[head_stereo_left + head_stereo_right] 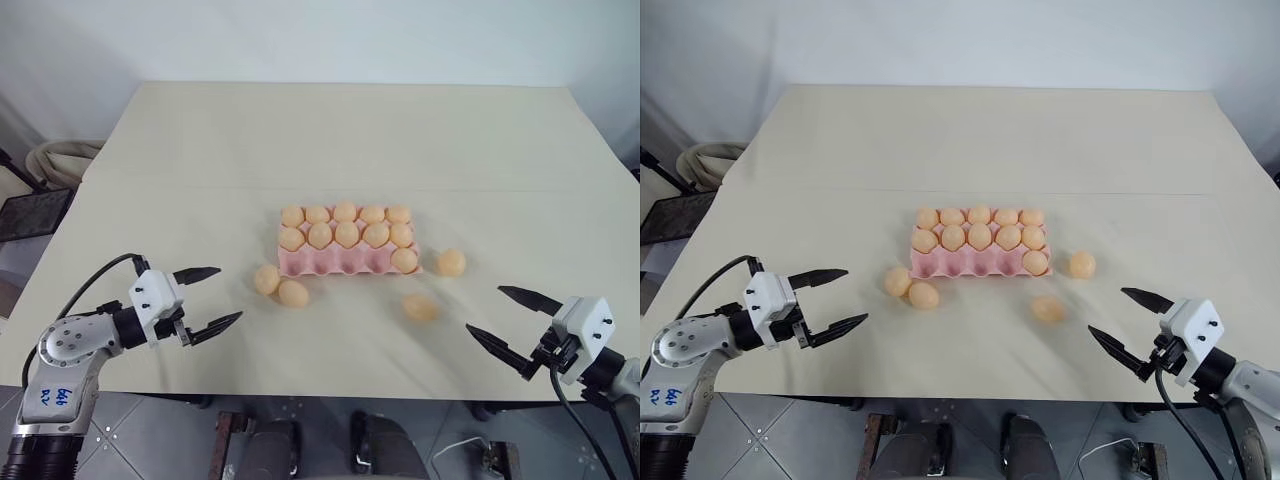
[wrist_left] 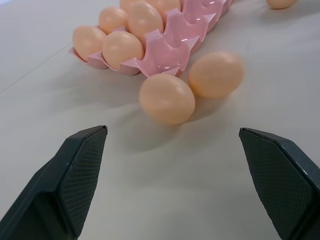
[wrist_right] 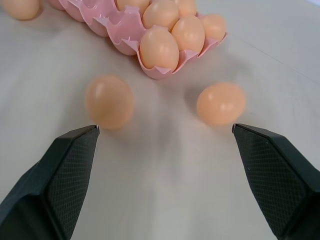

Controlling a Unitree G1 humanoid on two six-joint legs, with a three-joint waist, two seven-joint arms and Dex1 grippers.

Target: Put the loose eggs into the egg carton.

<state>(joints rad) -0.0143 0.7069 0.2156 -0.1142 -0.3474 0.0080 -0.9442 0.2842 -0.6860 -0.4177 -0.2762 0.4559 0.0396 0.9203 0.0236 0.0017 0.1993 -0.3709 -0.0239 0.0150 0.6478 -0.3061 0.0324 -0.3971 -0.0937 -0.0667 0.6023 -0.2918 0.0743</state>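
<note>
Writing: blue handwritten marks on the left arm's shell – not legible.
Left gripper [image 1: 212, 296]: spread wide, empty.
Loose eggs: two touching [image 1: 267, 279] left of egg carton [image 1: 345, 262], two right [image 1: 420, 307].
Right gripper [image 1: 508, 320]: wide, empty.
Surface: cream table [image 1: 340, 140]; white wall.

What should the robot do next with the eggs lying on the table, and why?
Probably reach the open left claw forward to the nearest smooth pale orange loose egg. That egg and its twin lie side by side on the table just off the pink moulded egg carton, whose front row has four empty cups. Both claws are open and hold nothing.
</note>
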